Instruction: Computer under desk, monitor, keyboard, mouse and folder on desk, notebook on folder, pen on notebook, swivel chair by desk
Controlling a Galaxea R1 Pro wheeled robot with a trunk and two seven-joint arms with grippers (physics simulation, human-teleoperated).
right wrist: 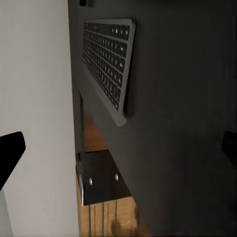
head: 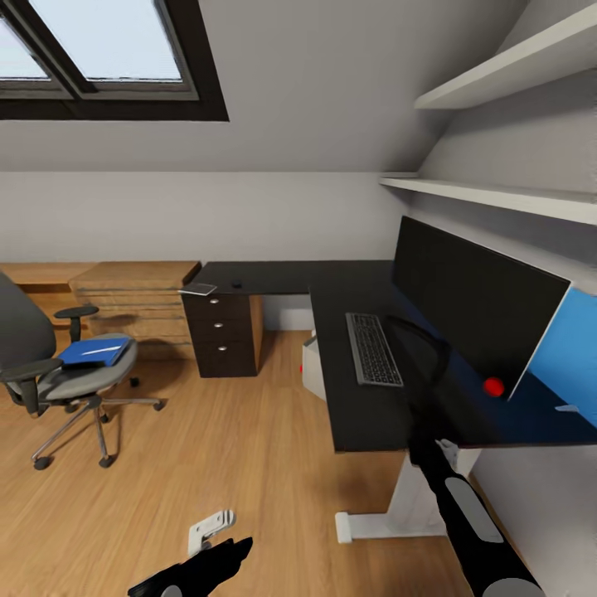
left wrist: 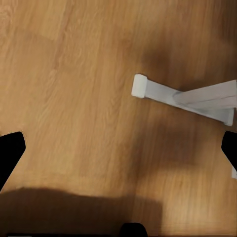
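- The keyboard (head: pixel 373 349) is lying on the tabletop (head: pixel 348 410), just beside the monitor (head: pixel 475 308).
- The folder (head: pixel 94 351) is sitting on the swivel chair (head: pixel 58 377), well apart from the tabletop.
- Right pincer (right wrist: pixel 118 148) is hovering over the tabletop, jaws spread wide.
- Left pincer (left wrist: pixel 118 153) is hanging above the floor, open too.

Keyboard (head: pixel 373 349) on desk (head: pixel 365 414) left of monitor (head: pixel 473 308).

Three cameras, one corner of the bedroom

The head view looks forward and down over the desk (head: pixel 365 414); the left wrist view faces the floor (left wrist: pixel 74 98) closely, the right wrist view looks closely along the desktop, sharing the keyboard (head: pixel 373 348) with the head view.
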